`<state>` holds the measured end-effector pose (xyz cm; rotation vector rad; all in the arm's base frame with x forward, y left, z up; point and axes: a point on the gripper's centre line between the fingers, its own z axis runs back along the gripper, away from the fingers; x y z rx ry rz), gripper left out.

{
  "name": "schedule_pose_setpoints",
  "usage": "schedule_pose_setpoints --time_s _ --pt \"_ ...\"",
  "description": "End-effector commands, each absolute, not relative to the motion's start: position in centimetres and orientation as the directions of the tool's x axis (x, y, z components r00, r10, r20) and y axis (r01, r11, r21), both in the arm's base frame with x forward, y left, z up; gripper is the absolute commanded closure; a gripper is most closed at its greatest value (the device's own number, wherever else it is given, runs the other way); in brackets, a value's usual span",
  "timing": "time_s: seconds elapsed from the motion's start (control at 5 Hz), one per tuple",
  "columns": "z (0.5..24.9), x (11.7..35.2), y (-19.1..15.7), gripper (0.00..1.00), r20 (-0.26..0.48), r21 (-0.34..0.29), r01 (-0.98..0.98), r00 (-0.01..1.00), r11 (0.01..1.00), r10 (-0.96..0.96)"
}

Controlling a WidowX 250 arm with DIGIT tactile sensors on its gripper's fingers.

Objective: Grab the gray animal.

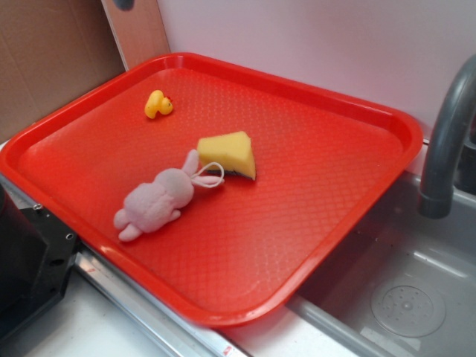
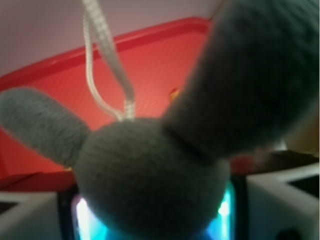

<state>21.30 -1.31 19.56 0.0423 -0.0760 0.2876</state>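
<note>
Though ext view lacks it, wrist shows gray animal close-up.

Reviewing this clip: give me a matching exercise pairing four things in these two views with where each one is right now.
Things:
1. gray animal
2. yellow duck
3. pink plush bunny
4. yellow sponge wedge

Places:
A. far-left part of the red tray
B. filling the wrist view, right at the camera
C. middle of the tray, right of the bunny's ears
D. lying on the tray, nearer its front-left edge

Pairs: 1-B, 2-A, 3-D, 4-C
</note>
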Motion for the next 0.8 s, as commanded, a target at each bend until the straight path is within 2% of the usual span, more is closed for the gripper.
schedule_pose_setpoints --time_s 0.0,0.2,0.4,0.6 --pt "19.0 20.0 -1.7 1.0 0.1 0.008 -0.243 0.965 0.97 0.241" --pt "18.1 19.6 -1.7 1.0 0.073 0.033 -0.247 0.967 0.968 0.244" --pt "17.9 19.2 -1.4 1.0 0.068 0.033 -0.268 0.962 0.963 0.266" --pt "16.2 22.1 0.7 1.0 0.06 0.024 -0.279 0.959 0.96 0.278"
